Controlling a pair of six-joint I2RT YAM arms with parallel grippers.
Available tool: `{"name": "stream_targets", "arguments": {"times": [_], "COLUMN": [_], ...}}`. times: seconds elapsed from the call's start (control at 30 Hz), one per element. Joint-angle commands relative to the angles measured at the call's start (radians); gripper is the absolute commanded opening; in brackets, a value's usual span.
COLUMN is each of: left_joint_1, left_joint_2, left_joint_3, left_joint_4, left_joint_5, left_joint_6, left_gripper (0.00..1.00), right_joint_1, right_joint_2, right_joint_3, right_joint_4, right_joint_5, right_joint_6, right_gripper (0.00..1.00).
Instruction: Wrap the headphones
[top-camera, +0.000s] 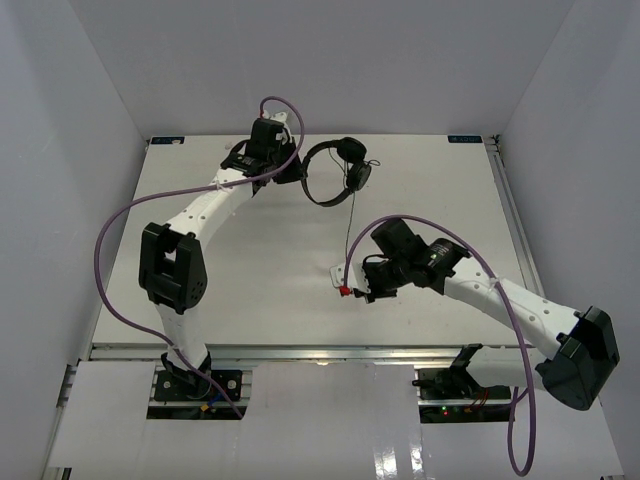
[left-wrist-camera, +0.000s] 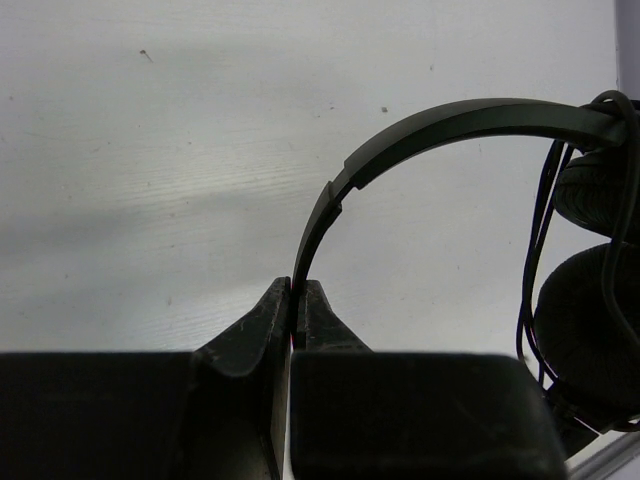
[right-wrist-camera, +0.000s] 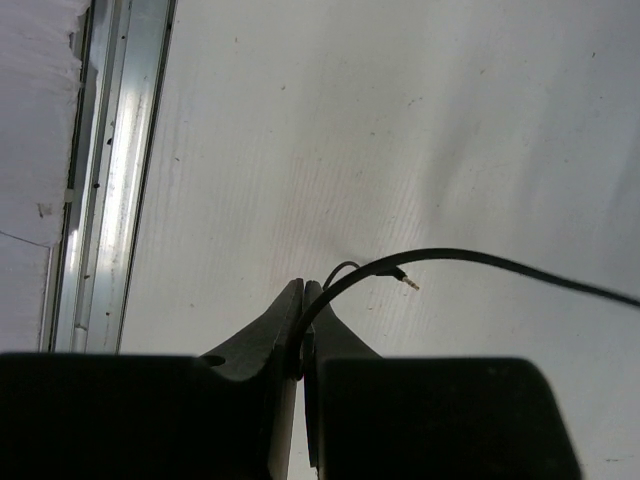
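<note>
Left end effector (left-wrist-camera: 295, 290) clamps the stiff headband (left-wrist-camera: 440, 125) of the likely light headphones (top-camera: 352, 175) opposite the ear cups. Right end effector (right-wrist-camera: 303, 290) pinches the limp, slippery-looking cable (right-wrist-camera: 470, 252) near its plug, a sound hold.

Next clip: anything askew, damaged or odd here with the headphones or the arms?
Nothing stands out. The left gripper holds the headphones by the headband, the right gripper is shut on the cable just short of its plug, and no damage is visible.
</note>
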Motion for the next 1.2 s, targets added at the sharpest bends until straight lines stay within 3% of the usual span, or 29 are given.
{"name": "stream_targets", "arguments": {"times": [0.0, 0.37, 0.47, 0.83, 1.03, 1.17], "left_joint_1": [0.021, 0.021, 0.01, -0.119, -0.161, -0.174], "left_joint_2": [-0.085, -0.017, 0.004, 0.011, -0.071, -0.131], "left_joint_3": [-0.016, -0.072, -0.102, -0.229, -0.312, -0.388], "left_joint_4": [0.068, 0.05, 0.048, 0.036, 0.047, 0.062], "left_joint_5": [0.077, -0.053, -0.077, -0.199, -0.189, -0.191], "left_joint_6": [-0.056, 0.032, 0.066, 0.246, 0.317, 0.365], "left_gripper": [0.0, 0.0, 0.0, 0.0, 0.0, 0.0], "right_joint_1": [0.006, 0.004, 0.004, -0.016, -0.063, -0.102], "right_joint_2": [-0.038, -0.038, -0.024, 0.033, 0.062, 0.065], "right_joint_3": [-0.017, 0.164, 0.233, 0.278, 0.239, 0.216], "right_joint_4": [-0.007, -0.077, -0.069, 0.129, 0.296, 0.378], "right_joint_5": [-0.037, 0.0, 0.105, 0.52, 0.661, 0.677], "right_joint_6": [-0.034, -0.061, -0.066, -0.08, -0.113, -0.147], "right_gripper": [0.08, 0.08, 0.08, 0.08, 0.08, 0.08]}}
